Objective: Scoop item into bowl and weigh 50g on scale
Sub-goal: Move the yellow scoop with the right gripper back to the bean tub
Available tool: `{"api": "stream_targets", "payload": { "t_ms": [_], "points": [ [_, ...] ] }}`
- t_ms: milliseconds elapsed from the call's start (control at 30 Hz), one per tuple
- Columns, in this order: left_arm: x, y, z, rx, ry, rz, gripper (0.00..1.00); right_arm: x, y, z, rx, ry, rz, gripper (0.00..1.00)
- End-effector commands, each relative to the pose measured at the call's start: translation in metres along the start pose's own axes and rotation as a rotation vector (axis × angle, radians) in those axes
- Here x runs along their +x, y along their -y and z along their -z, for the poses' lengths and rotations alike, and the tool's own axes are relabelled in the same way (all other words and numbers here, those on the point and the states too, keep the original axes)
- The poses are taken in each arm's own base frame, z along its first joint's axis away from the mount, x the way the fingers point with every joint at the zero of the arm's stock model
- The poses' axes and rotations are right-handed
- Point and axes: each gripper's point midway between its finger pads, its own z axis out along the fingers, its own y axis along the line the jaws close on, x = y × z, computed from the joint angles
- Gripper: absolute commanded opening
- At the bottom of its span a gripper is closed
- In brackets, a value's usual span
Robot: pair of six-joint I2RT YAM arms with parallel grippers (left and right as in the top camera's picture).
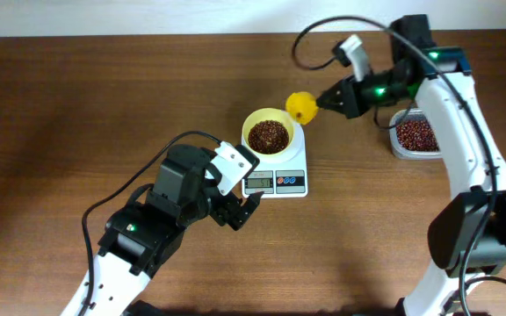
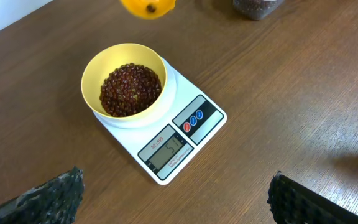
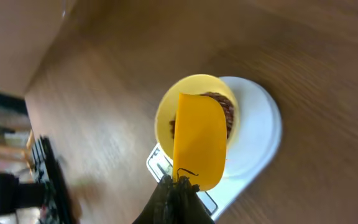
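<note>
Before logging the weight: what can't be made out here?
Scale reading: too small overhead; hidden behind the scoop in the right wrist view; faint, uncertain digits in the left wrist view.
Scoop's inside: turned away in the right wrist view, cut by the top edge in the left wrist view.
Tub: partly under the right arm overhead.
Bowl: half covered by the scoop, right wrist view.

Left arm [image 1: 121, 272] and right arm [image 1: 466, 132] had white link shells and black joint housings. Each carried a green indicator light [image 1: 379, 90], black cables [image 1: 323, 29] and a white wrist camera [image 1: 234, 165]. The left gripper [image 1: 246, 211] had black, knurled finger pads [image 2: 51, 196].
</note>
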Motion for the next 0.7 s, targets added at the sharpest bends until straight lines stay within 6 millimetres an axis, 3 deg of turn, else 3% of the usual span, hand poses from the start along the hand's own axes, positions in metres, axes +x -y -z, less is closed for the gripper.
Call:
{"api": "stream_targets", "payload": {
  "t_ms": [0,100,200,233,400,567,667],
  "points": [
    [0.0,0.001,0.002,0.009,0.008,-0.003,0.99,-0.011,0.009,0.035,0.024,0.08,-0.129,0.04],
    [0.0,0.001,0.002,0.009,0.008,-0.003,0.99,0.008,0.045,0.077,0.078,0.114,-0.279,0.04],
    [0.0,0.001,0.002,0.009,0.008,-0.003,0.99,0.027,0.069,0.11,0.116,0.145,-0.399,0.04],
    [0.0,0.001,0.002,0.009,0.008,-0.003,0.99,0.039,0.082,0.129,0.145,0.161,-0.458,0.04],
    [0.0,0.001,0.002,0.009,0.008,-0.003,0.99,0.092,0.132,0.182,0.421,0.09,-0.551,0.04],
    [0.0,0.001,0.002,0.009,0.008,-0.003,0.99,0.092,0.169,0.222,0.784,0.001,-0.46,0.04],
    [0.0,0.001,0.002,0.009,0.008,-0.003,0.99,0.09,0.181,0.23,0.928,-0.08,-0.37,0.04]
  ]
}}
